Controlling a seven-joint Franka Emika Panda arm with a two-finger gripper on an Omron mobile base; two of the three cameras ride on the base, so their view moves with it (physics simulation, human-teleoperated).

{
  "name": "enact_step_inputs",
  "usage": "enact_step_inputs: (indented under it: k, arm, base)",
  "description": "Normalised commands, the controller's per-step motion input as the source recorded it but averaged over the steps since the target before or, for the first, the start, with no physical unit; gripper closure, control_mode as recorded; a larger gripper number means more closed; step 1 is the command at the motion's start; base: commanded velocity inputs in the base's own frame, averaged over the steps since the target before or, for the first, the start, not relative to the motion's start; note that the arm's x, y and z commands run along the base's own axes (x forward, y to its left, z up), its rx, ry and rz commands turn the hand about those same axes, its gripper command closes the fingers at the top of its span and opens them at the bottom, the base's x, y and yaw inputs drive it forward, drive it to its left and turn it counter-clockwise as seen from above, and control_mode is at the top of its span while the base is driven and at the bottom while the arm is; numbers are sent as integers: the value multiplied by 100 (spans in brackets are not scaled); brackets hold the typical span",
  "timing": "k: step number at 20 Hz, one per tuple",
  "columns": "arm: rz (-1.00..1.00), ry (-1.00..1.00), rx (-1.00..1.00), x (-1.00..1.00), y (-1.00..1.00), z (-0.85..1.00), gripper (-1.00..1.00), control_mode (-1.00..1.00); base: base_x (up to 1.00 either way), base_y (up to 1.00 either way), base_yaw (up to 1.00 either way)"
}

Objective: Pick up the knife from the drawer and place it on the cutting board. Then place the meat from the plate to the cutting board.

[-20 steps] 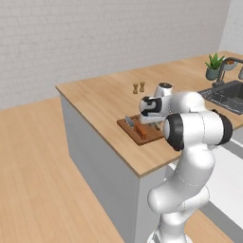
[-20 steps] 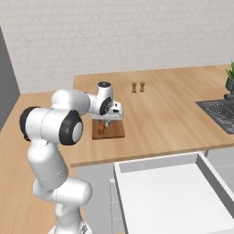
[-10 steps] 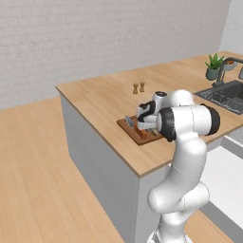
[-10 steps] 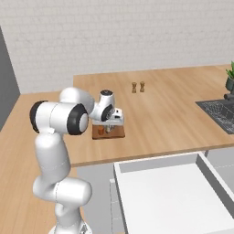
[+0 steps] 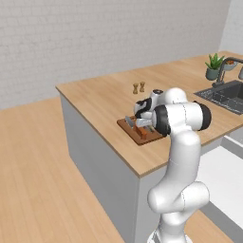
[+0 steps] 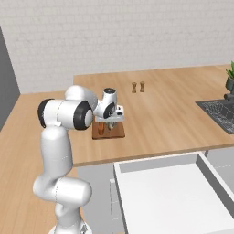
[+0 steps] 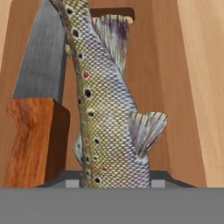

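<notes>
I have the gripper (image 6: 109, 129) low over the cutting board (image 5: 144, 136), which sits on the wooden counter (image 5: 107, 102) near its front edge. In the hand view a speckled fish (image 7: 103, 113), the meat of the task, runs lengthwise down the cutting board (image 7: 164, 87) and into the gap at the fingers; the jaws stand narrowly apart and appear closed on its body. The knife (image 7: 37, 109) lies on the board just beside the fish, orange-brown handle nearest the hand, grey blade pointing toward the board's handle slot. Behind the board stand 2 small shakers (image 6: 137, 87). The drawer (image 6: 169, 192) hangs open below the counter's front edge.
</notes>
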Motion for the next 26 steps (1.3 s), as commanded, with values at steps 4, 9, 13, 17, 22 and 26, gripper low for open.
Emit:
enact_step_inputs:
  k: [4,9,13,17,22,26]
  arm:
    - [1,2,0,0,0,0,-100,-100]
    - [0,1,0,-7,0,5,-100,-100]
    - [0,0,0,-14,0,31,-100,-100]
    - [0,0,0,-42,0,63,-100,-100]
    - [0,0,0,-91,7,72,-100,-100]
    - [0,0,0,-99,6,50,-100,-100]
  base:
    - [0,0,0]
    - [0,0,0]
    - [0,0,0]
    - [0,0,0]
    - [0,0,0]
    - [0,0,0]
